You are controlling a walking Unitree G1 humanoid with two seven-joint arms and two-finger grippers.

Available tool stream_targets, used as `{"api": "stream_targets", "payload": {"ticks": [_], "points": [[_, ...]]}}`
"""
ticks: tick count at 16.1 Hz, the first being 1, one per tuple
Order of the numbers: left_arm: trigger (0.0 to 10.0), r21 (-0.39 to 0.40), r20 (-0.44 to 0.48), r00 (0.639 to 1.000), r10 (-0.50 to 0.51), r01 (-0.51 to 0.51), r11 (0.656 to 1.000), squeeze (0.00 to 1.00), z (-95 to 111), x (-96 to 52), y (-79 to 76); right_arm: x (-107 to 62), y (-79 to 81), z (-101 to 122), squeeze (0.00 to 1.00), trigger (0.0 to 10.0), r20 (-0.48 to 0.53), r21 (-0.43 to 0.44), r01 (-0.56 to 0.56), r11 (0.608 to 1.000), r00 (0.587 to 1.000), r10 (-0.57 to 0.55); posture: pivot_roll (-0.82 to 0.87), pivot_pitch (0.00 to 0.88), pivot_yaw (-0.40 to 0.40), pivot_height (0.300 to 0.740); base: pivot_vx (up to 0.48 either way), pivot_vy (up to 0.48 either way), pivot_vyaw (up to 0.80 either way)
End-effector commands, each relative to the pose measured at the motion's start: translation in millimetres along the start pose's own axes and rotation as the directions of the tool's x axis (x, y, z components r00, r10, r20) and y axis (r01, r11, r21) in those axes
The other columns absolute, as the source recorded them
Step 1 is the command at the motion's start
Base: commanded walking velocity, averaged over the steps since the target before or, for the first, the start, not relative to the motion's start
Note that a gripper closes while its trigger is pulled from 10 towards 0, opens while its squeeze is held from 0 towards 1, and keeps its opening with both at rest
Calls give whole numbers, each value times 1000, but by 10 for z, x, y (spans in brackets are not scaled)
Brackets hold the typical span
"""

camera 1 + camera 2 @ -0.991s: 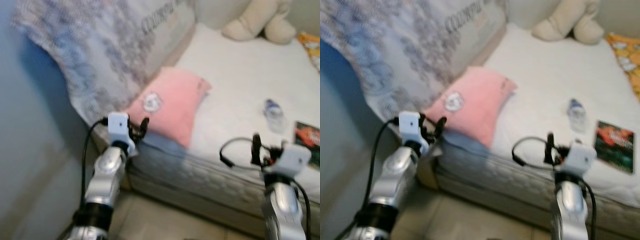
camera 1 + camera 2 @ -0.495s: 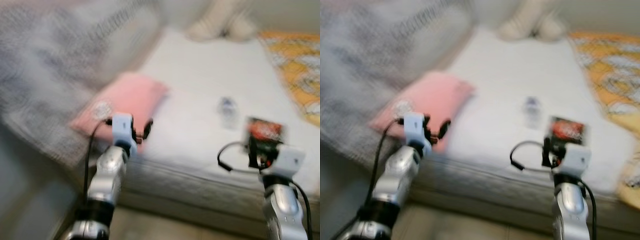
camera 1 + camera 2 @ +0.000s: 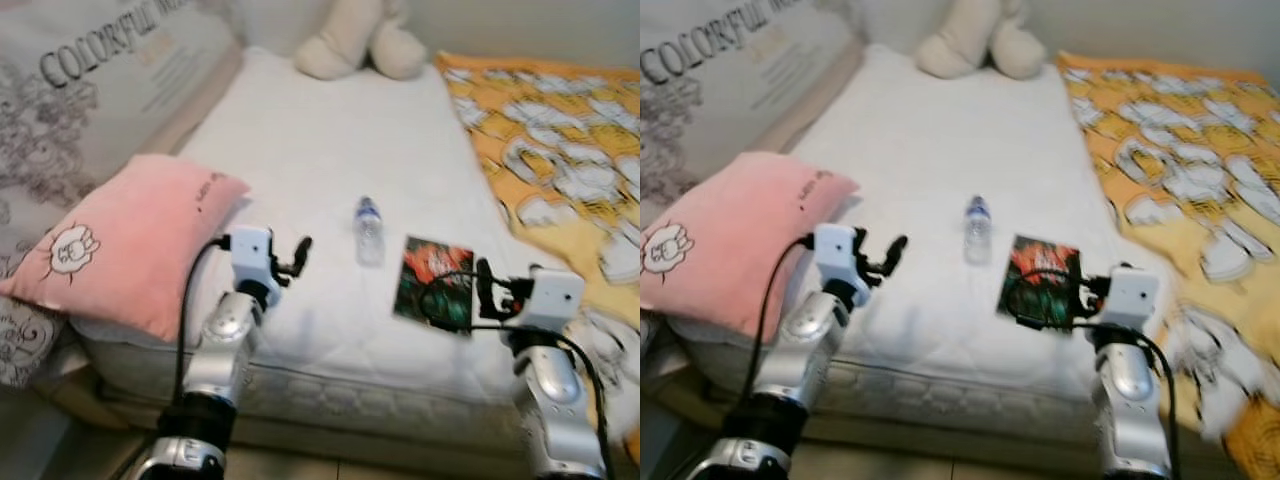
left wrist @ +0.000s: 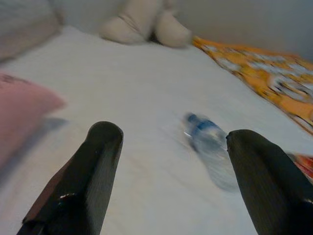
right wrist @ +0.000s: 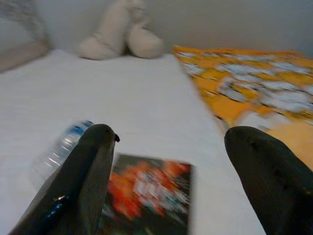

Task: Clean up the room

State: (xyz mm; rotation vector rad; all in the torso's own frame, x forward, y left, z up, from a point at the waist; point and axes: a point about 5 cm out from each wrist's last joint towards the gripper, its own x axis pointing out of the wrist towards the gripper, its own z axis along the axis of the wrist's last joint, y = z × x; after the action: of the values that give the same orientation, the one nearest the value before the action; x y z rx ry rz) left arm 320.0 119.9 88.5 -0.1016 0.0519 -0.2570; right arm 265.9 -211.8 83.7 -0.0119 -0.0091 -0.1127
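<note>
Panning right since a second ago, the head camera now centres the mattress (image 3: 300, 150) rather than the pink pillow (image 3: 120, 235). A clear water bottle (image 3: 368, 228) lies on its side mid-mattress, with a dark book (image 3: 433, 283) just beside it toward the orange blanket (image 3: 560, 140). Both claws gape wide and empty: left gripper (image 4: 171, 181) short of the bottle, right gripper (image 5: 166, 176) short of the book. Judged risk: the round bottle may roll off the soft mattress if nudged.
</note>
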Motion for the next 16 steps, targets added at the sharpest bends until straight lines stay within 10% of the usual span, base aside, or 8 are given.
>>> {"api": "stream_targets", "payload": {"ticks": [1,16], "points": [[10000,3,-1,1000,6,-6,1000,0,0,-3,25,-2,58,-19,0,10000,-5,-4,-28,1000,1000,28,-128,0,-5,740,386,-281,0],[10000,88,-66,994,87,-81,993,0,-31,68,196,-147,89,-107,0,10000,-45,-27,-59,998,997,58,-153,0,13,740,158,-107,-410]]}}
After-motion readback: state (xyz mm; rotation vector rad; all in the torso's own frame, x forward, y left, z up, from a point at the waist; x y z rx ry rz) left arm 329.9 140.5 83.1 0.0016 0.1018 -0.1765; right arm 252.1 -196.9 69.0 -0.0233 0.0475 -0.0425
